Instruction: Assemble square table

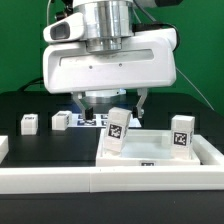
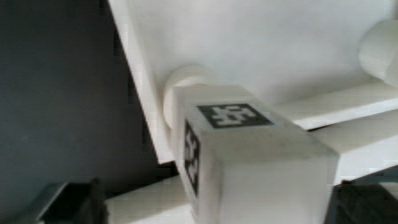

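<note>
The fingers [image 2: 68,205] stand spread wide with nothing held, poised above a tilted leg [image 1: 117,132]. In the exterior view the leg sits at the tabletop's [image 1: 155,150] eight o'clock corner. It looks like light, stiff, smooth plastic, probably best pinched squarely across its flat sides at mid-height.

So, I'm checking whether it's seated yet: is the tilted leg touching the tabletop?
Touching. The wrist view shows the leg meeting the round corner socket of the tabletop with no gap between them.
</note>
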